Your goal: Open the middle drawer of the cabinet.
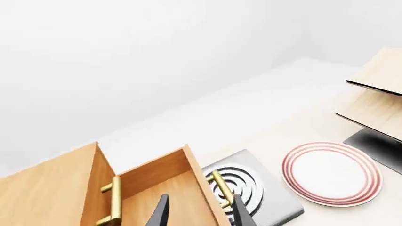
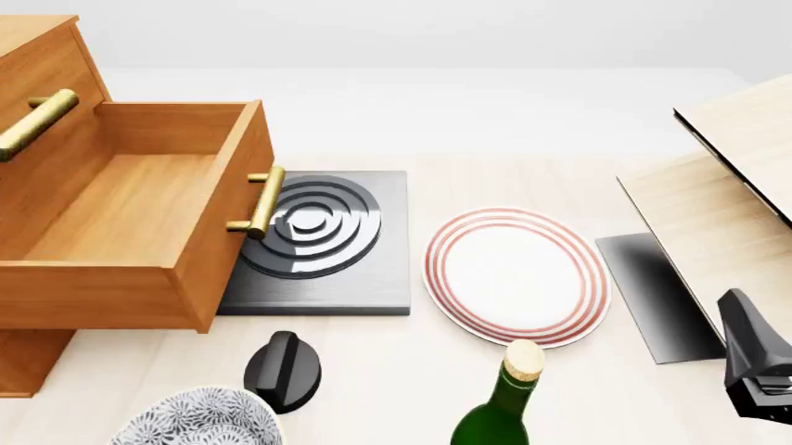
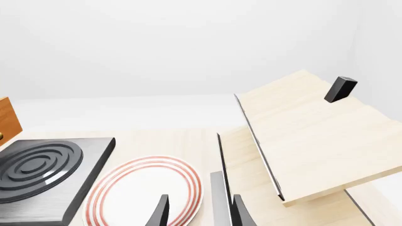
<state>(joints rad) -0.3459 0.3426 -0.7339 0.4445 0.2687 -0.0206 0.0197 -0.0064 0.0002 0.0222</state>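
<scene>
One orange-brown wooden middle drawer point(image 2: 136, 218) stands pulled well out of the large wooden cabinet point(image 2: 37, 102). The left gripper point(image 1: 199, 214), empty and parted, is clear of its front panel. Opening looks complete; withdrawal is done.

Bright, even, diffuse light fills all views; renders are sharp, without blur, glare or edge distortion. Soft shadow lies under the middle drawer point(image 2: 136, 232), ahead of the left fingers point(image 1: 160, 212).

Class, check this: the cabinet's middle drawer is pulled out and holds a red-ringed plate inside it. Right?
Not quite. The middle drawer of the cabinet is pulled out, but the front view shows it empty; the red-ringed plate lies on the table beside the black burner.
</scene>
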